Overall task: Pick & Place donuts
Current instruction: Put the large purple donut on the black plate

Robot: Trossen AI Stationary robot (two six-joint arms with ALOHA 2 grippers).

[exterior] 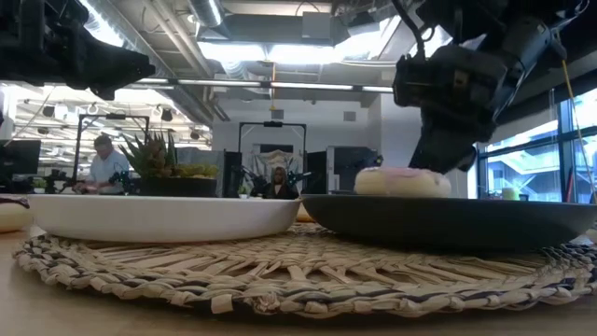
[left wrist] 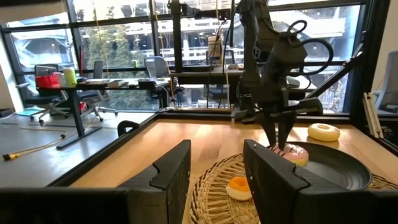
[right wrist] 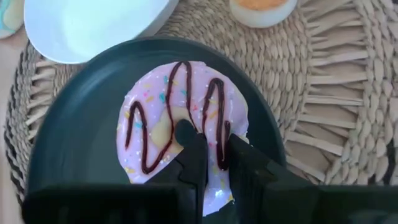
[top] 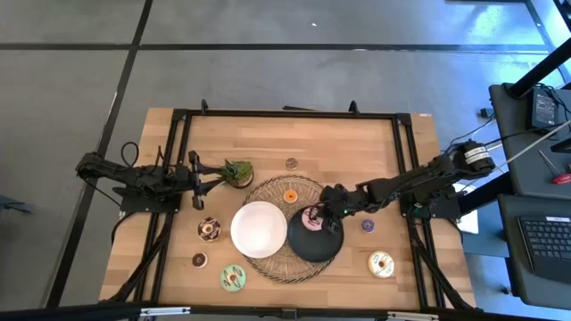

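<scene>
The right gripper (right wrist: 211, 163) pinched the pink donut (right wrist: 180, 121) (brown drizzle) lying on the black plate (right wrist: 74, 149) mid-worktop; the left gripper (top: 198, 177) waited open near the left edge.

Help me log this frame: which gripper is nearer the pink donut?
Right. The right gripper sits shut on the pink donut in the black plate; the left gripper waits across the mat by the potted plant.

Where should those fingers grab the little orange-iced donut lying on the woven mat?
Probably from straight above: the orange-iced donut lies flat on the round woven straw mat, hole up. One finger in the hole, one outside, pinching the ring's wall, preferably its side away from the black plate.
</scene>
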